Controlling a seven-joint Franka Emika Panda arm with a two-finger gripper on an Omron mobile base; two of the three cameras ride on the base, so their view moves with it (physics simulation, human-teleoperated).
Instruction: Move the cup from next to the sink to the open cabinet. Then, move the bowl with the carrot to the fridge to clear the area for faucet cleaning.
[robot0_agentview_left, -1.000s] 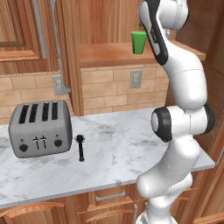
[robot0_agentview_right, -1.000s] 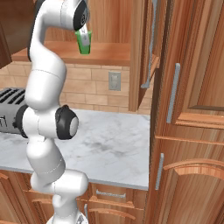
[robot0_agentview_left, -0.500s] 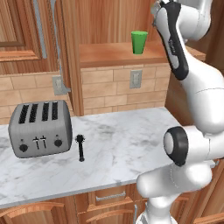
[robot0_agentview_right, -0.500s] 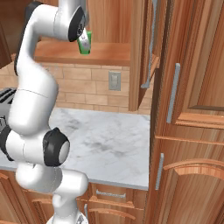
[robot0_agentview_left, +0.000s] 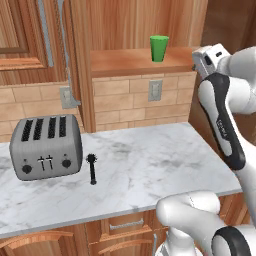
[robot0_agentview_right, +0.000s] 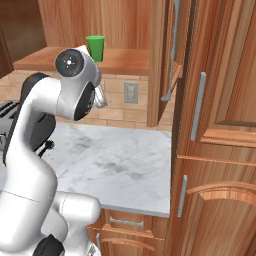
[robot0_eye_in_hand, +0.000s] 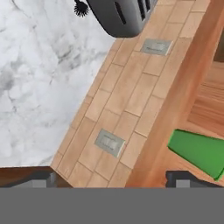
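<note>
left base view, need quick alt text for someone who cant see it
A green cup stands upright on the wooden shelf of an open cabinet, with the white robot arm off to its right. Below, a grey toaster and a small black brush sit on a white marble counter.

One green cup (robot0_agentview_left: 159, 48) is counted on the open cabinet (robot0_agentview_left: 140, 61) shelf; below that shelf, one toaster (robot0_agentview_left: 46, 146), one black brush (robot0_agentview_left: 92, 167) and two wall outlets (robot0_eye_in_hand: 109, 142) are counted.

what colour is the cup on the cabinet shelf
Bright green: the cup stands upright on the wooden shelf, clearest in the left base view.
</note>
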